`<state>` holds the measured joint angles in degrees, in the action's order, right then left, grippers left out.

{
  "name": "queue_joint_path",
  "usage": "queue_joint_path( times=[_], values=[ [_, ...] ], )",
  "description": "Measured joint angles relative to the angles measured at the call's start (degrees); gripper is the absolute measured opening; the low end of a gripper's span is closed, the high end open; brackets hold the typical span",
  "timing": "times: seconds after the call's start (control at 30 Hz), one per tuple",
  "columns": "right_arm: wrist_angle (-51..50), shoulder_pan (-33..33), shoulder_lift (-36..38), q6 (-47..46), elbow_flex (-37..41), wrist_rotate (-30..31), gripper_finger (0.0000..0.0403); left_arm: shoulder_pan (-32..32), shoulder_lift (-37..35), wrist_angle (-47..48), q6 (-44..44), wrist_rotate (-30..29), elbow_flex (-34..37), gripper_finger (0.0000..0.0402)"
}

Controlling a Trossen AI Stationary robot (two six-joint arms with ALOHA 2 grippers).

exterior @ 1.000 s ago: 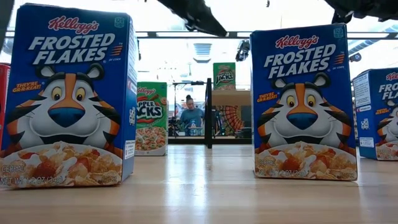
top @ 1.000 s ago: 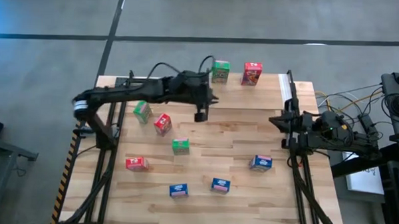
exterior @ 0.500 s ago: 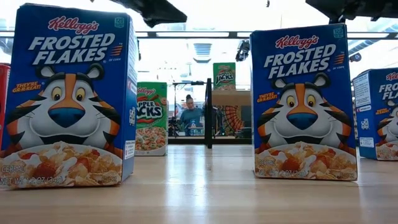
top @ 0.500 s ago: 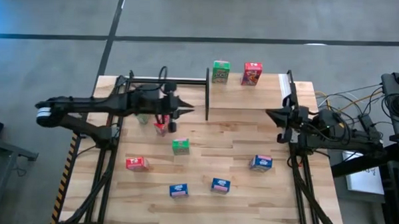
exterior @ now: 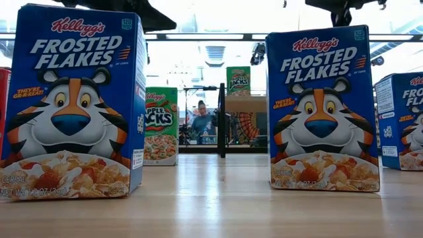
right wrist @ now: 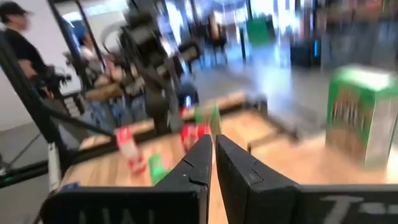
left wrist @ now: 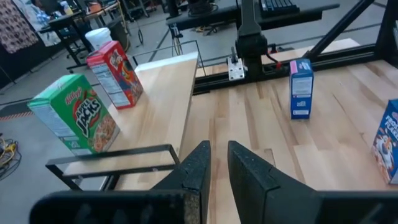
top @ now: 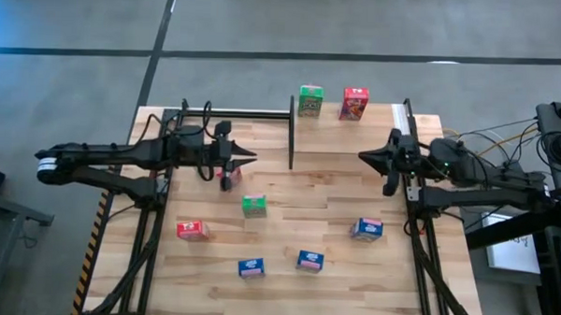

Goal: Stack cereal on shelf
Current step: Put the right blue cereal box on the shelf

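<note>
The shelf [top: 347, 132] is a raised light-wood panel at the table's far right, carried on black posts. A green cereal box [top: 311, 100] and a red one [top: 354, 103] stand upright on its far edge; the left wrist view shows them too, green [left wrist: 74, 121] and red [left wrist: 115, 73]. Several more red, green and blue boxes stand on the tabletop, among them a red one [top: 228, 177] and a green one [top: 254, 205]. My left gripper [top: 252, 159] hangs shut and empty over the table's left half. My right gripper [top: 363, 158] hangs shut and empty near the shelf's front right.
Black posts [top: 292, 130] and a rail [top: 235, 112] edge the shelf. Blue boxes [top: 310, 260] stand near the front edge, and two of them fill the low view [exterior: 69, 106]. A person [exterior: 201, 119] stands in the room beyond the table.
My left gripper has drawn back from the shelf toward the table's left edge, sinking a little, and stays shut. My right gripper has rolled and moved a little toward the table's middle. No box has moved.
</note>
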<state>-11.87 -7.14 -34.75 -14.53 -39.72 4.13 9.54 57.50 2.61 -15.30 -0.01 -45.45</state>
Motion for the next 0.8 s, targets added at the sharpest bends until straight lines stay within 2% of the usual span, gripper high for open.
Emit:
queue_joint_path(
  times=[0.23,0.4,0.53,0.8],
  values=[
    [-26.5,0.0,-8.6,-17.2,-11.9,-0.1,0.0012,0.0,-1.3,0.0,-0.6,0.0,1.2,0.0038],
    [-43.5,0.0,-15.0,-27.9,-18.7,-5.4,0.0012,0.0,-1.4,0.0,-1.7,0.0,1.2,0.0038],
    [-50.0,1.0,-19.9,-29.2,-24.0,-10.9,0.0012,0.0,-1.3,-0.1,-2.2,0.0,1.2,0.0038],
    [-58.9,7.9,-27.6,-24.7,-30.5,-11.6,0.0012,0.0,-1.0,0.2,-1.9,0.0,1.2,0.0038]
  ],
)
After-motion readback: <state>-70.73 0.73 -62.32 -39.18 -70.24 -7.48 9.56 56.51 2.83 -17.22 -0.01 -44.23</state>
